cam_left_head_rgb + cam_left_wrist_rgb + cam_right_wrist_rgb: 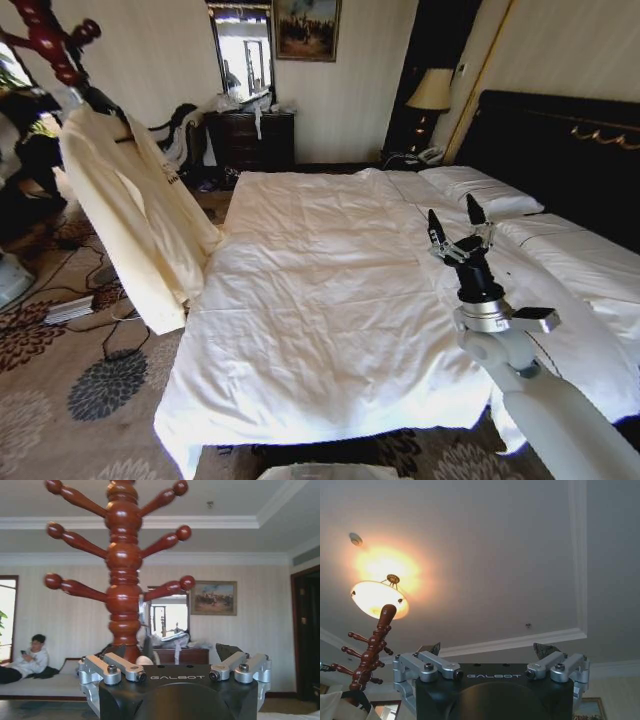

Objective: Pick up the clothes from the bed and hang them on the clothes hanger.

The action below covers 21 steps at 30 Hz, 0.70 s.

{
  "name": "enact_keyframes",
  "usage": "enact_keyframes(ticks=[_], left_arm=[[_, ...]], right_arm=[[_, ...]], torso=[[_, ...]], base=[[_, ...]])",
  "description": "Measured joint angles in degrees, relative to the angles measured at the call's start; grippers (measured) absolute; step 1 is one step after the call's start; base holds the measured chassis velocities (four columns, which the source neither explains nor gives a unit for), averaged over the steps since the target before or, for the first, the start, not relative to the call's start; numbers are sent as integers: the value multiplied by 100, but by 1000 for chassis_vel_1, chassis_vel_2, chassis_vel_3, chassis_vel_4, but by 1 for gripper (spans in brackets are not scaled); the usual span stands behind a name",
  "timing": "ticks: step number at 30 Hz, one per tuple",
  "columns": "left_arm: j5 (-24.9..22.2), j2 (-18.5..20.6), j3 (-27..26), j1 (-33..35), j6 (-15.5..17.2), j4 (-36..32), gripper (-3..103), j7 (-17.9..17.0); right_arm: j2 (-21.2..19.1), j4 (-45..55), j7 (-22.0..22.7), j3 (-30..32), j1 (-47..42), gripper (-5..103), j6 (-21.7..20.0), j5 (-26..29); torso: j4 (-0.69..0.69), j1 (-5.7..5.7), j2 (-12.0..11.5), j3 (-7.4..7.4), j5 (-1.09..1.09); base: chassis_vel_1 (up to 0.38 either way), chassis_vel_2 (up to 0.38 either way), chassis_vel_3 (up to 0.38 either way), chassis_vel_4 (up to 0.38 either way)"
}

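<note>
Bed (320,300) with wrinkled white sheets lying bare in a carpeted bedroom, clothes (130,220) hanging on coat stand (50,40) at 10 o'clock, well apart from right gripper (458,228), fingers released and pointing upward, left gripper (175,672) facing the stand, fingers released.

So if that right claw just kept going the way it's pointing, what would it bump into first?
Probably nothing nearby. The right gripper stands over the bed pointing upward, fingers open. Its own camera looks past the fingertips at bare ceiling, so the ceiling would come first, though how far is unclear.
</note>
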Motion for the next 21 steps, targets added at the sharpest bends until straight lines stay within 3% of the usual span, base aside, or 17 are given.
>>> enact_keyframes(ticks=[4, 7, 9, 10, 11, 12, 14, 15, 16, 17, 20, 21], left_arm=[[-145, 189, -555, 528, -11, -304, 100, -312], [-124, 272, -803, 905, -299, -640, 100, -787], [335, 98, -748, 1050, -666, -733, 100, -881], [579, 16, -758, 1197, -759, -813, 100, -871], [579, 16, -758, 1197, -759, -813, 100, -871], [957, -27, -1014, 1478, -907, -971, 100, -828], [1698, -179, -1935, 2214, -1166, -1361, 100, -765], [1957, -323, -2432, 2728, -1268, -1594, 100, -764], [1957, -323, -2432, 2728, -1268, -1594, 100, -764], [2136, -531, -2879, 3324, -1325, -1829, 100, -805], [2515, -1415, -3708, 5006, -1505, -2490, 100, -948], [2515, -1415, -3708, 5006, -1505, -2490, 100, -948]], right_arm=[[41, 80, 33, 88, -142, 100, -15, -44], [98, 199, 143, 448, -344, 100, -76, 29], [242, 435, 227, 1307, -855, 100, -172, 170], [346, 488, 236, 1692, -1100, 100, -213, 184], [346, 488, 236, 1692, -1100, 100, -213, 184], [489, 462, 237, 1961, -1273, 100, -256, 132], [770, 340, 238, 2203, -1519, 100, -345, -105], [918, 287, 229, 2253, -1657, 100, -403, -225], [918, 287, 229, 2253, -1657, 100, -403, -225], [1084, 257, 215, 2269, -1812, 100, -455, -320], [1691, 183, 193, 2103, -2237, 100, -543, -609], [1691, 183, 193, 2103, -2237, 100, -543, -609]], torso=[[0, 0, 0, 0, 1], [6, 0, 0, 0, 3], [5, 1, 0, -1, 4], [-9, 0, 0, 0, -7], [-9, 0, 0, 0, -7], [-13, 2, 0, 2, -13], [-9, 3, 0, 0, 15], [1, 2, 0, -1, 20], [1, 2, 0, -1, 20], [6, 0, 1, -2, 13], [-2, 1, 0, 1, -13], [-2, 1, 0, 1, -13]], base=[[0, 0, 0, 0], [0, 0, 0, 0], [0, 0, 0, 0], [0, 0, 0, 0], [0, 0, 0, 0], [-39, -4, -59, -18], [-8, -15, -29, -9], [0, 0, 0, 0], [0, 0, 0, 0], [0, 0, 0, 0], [0, 0, 0, 0], [0, 0, 0, 0]])
